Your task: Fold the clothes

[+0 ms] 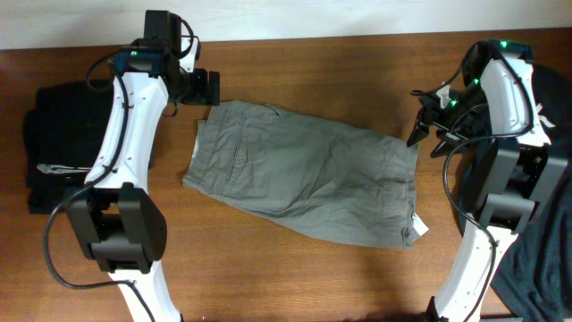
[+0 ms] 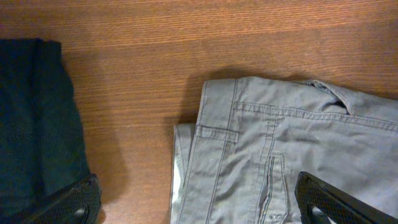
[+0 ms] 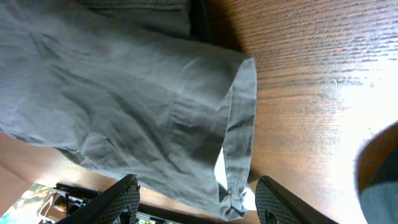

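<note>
We are holding the left gripper (image 2: 199,208) wide open over the far-left corner of the shorts (image 1: 304,170). The right gripper (image 3: 199,202) is only partly open above the banded edge at the other end, and neither is gripping anything.

To do this step well, we are judging that both should be coming down on their corners together and pinching every layer. Then they should be lifting evenly and carrying the far edge toward the near one, so the cloth is not skewing.

The shorts are lying flat in the middle of the table (image 1: 295,63), their long axis running from far-left to near-right. The banded end with the white label (image 3: 219,171) – the waistband, we are guessing – is pointing toward the right arm.

Farther left, a dark folded garment (image 1: 58,134) is lying close to the left fingers – worth keeping clear of.
</note>
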Robot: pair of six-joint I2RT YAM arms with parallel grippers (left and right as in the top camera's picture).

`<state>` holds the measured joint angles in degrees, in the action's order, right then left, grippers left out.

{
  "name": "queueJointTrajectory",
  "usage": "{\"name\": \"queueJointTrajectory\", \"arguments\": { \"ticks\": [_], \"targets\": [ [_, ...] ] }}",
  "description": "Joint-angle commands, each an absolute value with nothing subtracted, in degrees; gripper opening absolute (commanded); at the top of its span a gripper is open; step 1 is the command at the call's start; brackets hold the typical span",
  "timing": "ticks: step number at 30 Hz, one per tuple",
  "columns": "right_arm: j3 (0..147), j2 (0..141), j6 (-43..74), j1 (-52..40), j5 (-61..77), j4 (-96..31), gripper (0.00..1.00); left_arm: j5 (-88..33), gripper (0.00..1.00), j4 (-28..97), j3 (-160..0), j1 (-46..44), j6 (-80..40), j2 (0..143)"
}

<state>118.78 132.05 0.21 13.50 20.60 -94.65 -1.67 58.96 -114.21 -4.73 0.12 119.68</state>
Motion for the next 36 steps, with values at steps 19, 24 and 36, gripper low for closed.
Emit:
{"name": "queueJointTrajectory", "arguments": {
  "ticks": [19, 24, 36],
  "targets": [
    [111.5, 131.8, 3.1, 9.3, 20.4, -83.4, 0.59, -3.7, 0.99, 50.1, -114.5, -4.6, -0.4, 128.2],
    [108.3, 131.8, 4.0, 8.8, 20.4, -79.9, 0.59, -3.9, 0.99, 49.3, -114.5, -4.6, 1.2, 130.1],
    [107.3, 131.8, 3.5, 8.8, 20.3, -76.4, 0.26, -7.9, 0.99, 45.8, -114.5, -4.5, 4.0, 131.2]
  ]
}}
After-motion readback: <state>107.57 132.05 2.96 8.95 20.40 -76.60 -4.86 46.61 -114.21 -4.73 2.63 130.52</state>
